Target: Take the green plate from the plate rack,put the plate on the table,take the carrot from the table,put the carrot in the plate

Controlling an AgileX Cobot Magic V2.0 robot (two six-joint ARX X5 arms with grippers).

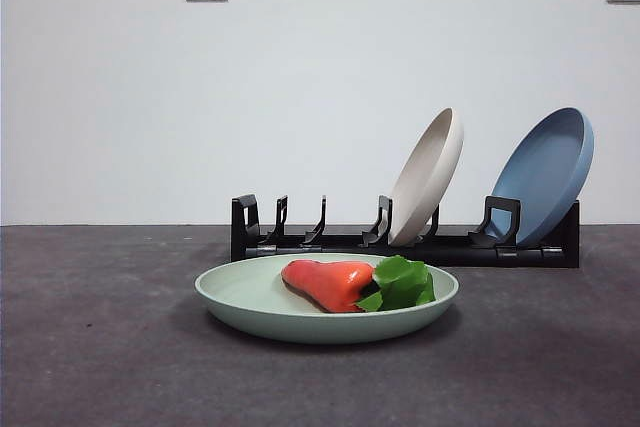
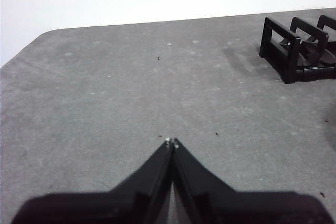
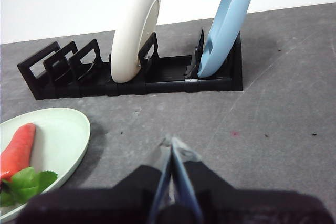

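Observation:
The green plate (image 1: 250,297) lies flat on the table (image 1: 100,347) in front of the plate rack (image 1: 400,244). The carrot (image 1: 330,283) lies in the plate with its leafy top to the right. In the right wrist view the plate (image 3: 58,135) and the carrot (image 3: 18,150) show beside the rack (image 3: 157,77). My right gripper (image 3: 172,142) is shut and empty, apart from the plate. My left gripper (image 2: 171,142) is shut and empty over bare table (image 2: 105,103), away from the rack's end (image 2: 294,56). Neither gripper shows in the front view.
A beige plate (image 1: 428,177) and a blue plate (image 1: 545,175) stand tilted in the rack's right half; they also show in the right wrist view as the beige plate (image 3: 134,24) and the blue plate (image 3: 226,24). A white wall stands behind the table.

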